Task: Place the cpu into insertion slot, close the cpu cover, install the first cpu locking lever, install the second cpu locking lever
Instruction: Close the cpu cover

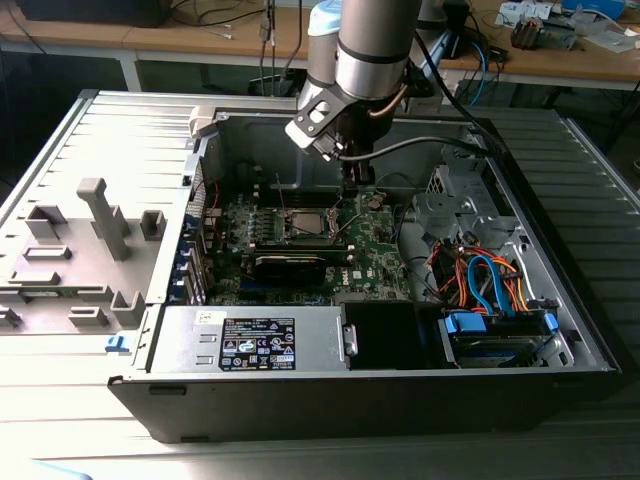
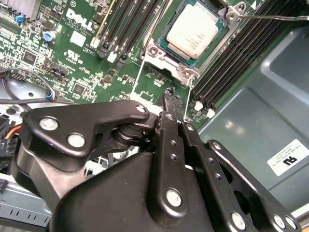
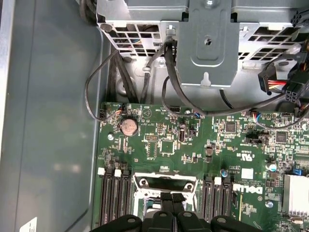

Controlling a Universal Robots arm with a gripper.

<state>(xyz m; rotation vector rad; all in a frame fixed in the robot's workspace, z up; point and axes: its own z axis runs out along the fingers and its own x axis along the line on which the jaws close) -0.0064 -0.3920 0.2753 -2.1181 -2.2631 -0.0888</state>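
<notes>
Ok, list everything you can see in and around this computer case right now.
computer case: one, grey, lid off.
green board: one, green, inside the case.
cpu: one, silvery-grey, in the insertion slot.
memory slots: several, black, on either side of the slot.
coin cell: one, coppery, on the board.
long black card: one, black, next to the slot.
power supply: one, silvery, near wall.
drive: one, blue-edged, exterior view's right.
cables: bundle, orange and blue, above the drive.
arm: one, silvery, over the case.
gripper: one, black, shut, beside the slot.
</notes>
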